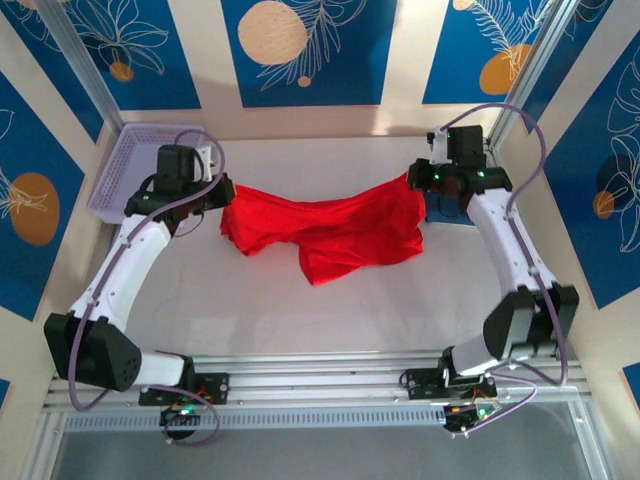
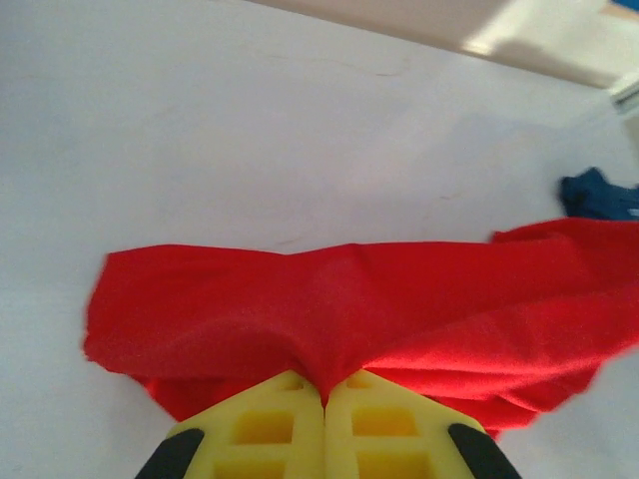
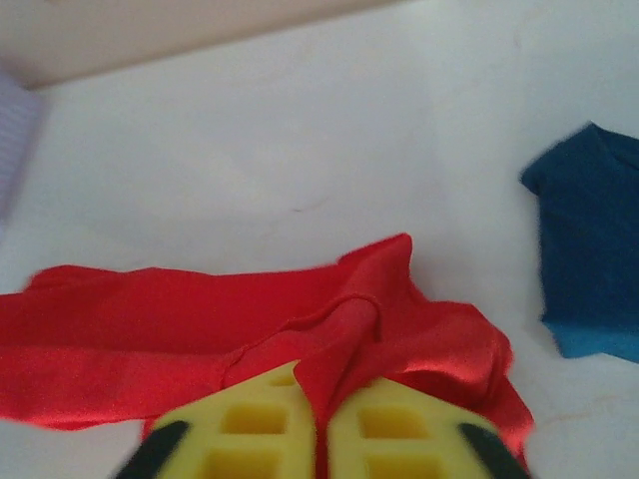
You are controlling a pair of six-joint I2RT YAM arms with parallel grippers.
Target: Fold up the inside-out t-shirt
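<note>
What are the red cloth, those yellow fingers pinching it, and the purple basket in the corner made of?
Red t-shirt: soft knit-like fabric, matte with faint sheen; it drapes and puckers. Yellow fingers: moulded plastic or rubber, matte, with square hollow pockets; which one is unclear. Lilac basket: probably plastic, judging by its fine perforated walls.

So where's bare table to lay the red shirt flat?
Near side: bare white table between the bright red cloth t-shirt and the arm bases. Far strip along the back wall too. Crowded: lavender plastic basket far left, dark blue garment far right.
</note>
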